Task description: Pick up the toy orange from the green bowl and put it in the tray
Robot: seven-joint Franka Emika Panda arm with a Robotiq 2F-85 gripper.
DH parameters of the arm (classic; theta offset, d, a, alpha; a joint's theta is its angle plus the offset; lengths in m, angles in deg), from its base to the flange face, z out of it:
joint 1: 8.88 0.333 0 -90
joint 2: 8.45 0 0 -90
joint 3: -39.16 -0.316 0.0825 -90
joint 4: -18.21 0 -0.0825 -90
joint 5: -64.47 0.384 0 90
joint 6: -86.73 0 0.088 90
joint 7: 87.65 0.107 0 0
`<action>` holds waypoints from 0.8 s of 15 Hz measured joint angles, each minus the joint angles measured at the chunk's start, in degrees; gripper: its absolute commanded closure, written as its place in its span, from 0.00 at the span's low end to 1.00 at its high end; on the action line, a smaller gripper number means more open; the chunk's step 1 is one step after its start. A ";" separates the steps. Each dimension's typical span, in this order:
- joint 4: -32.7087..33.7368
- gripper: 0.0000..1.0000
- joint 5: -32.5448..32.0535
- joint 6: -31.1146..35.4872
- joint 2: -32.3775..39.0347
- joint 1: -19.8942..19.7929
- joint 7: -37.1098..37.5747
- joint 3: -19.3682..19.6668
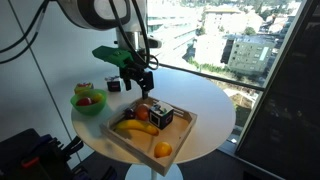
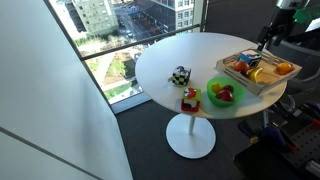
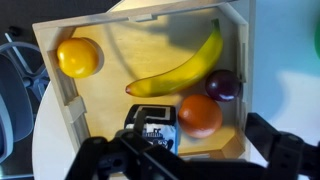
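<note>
The toy orange (image 3: 78, 57) lies in a corner of the light wooden tray (image 3: 140, 14), apart from the other fruit; it also shows in an exterior view (image 1: 162, 150). My gripper (image 3: 190, 165) is open and empty, hovering above the tray's other side over the black box (image 3: 150, 126) and the redder-orange fruit (image 3: 200, 115). In both exterior views the gripper (image 1: 144, 86) (image 2: 266, 40) hangs just above the tray (image 1: 125, 142) (image 2: 248, 84). The green bowl (image 1: 88, 104) (image 2: 222, 94) stands beside the tray with red and yellow fruit in it.
A yellow banana (image 3: 185, 65) and a dark plum (image 3: 222, 84) lie in the tray. Small toys (image 2: 180, 75) (image 2: 190, 100) stand on the round white table (image 1: 205, 100) near the bowl. A window wall is close behind the table.
</note>
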 measured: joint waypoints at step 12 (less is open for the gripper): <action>0.03 0.00 -0.05 -13.42 -10.11 1.16 0.09 -1.65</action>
